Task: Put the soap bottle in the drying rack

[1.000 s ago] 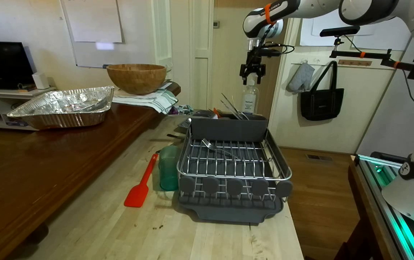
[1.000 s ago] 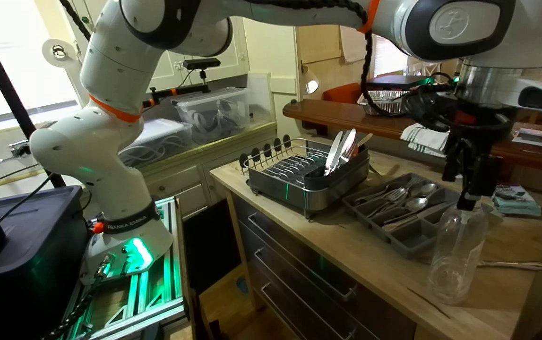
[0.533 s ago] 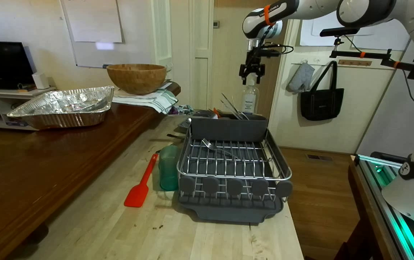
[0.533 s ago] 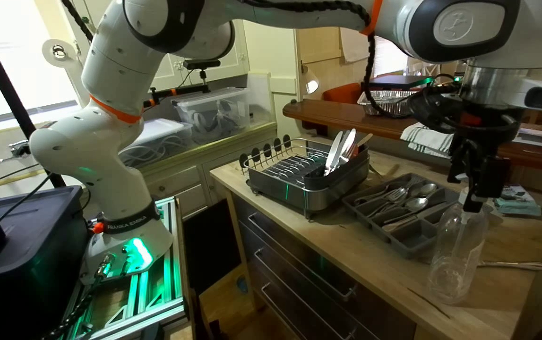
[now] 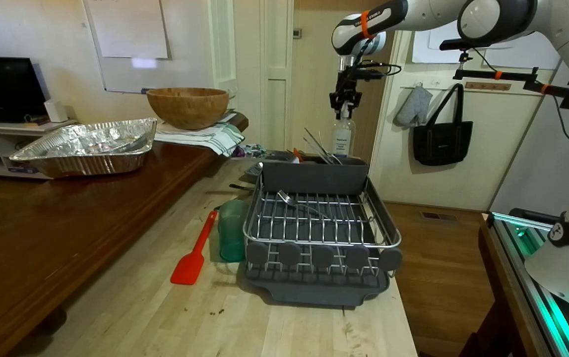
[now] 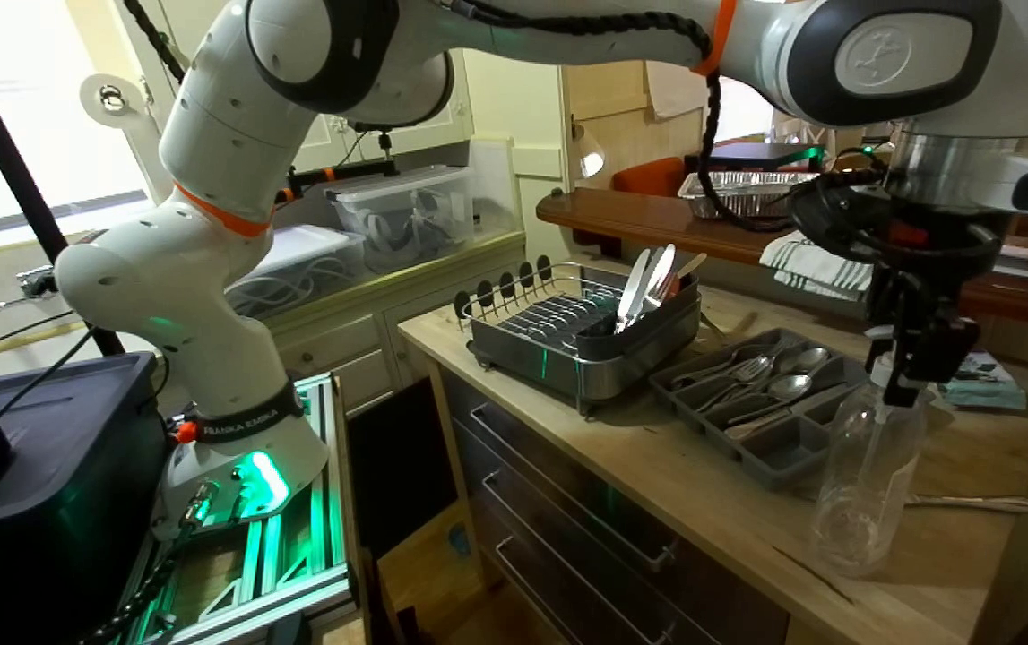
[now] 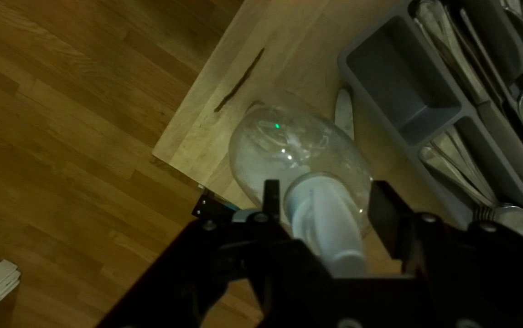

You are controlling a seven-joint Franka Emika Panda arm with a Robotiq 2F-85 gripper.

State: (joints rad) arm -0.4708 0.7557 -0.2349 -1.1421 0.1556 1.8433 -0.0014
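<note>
The soap bottle (image 6: pixel 868 488), clear with a white pump top, stands upright near the counter's corner. My gripper (image 7: pixel 326 200) points down over it, a finger on either side of the white pump. In the wrist view a gap shows between the pump and each finger, so the jaws are partly closed but still open. In an exterior view the gripper (image 5: pixel 345 113) sits at the bottle's top, behind the rack. The dark grey drying rack (image 5: pixel 314 292) holds a fork on its wires. Upright knives fill its end caddy, seen in an exterior view beside the rack's wall (image 6: pixel 531 358).
A grey cutlery tray (image 6: pixel 769 475) lies between bottle and rack. A knife (image 7: pixel 344 111) lies next to the bottle, close to the counter edge. Beside the rack are a green cup (image 5: pixel 231 233) and a red spatula (image 5: pixel 190 265). A raised wooden bar (image 5: pixel 91 213) runs alongside.
The fingers have drawn closer together around the pump. My arm has shifted slightly, with the gripper a little farther right in an exterior view. The bottle stands where it was.
</note>
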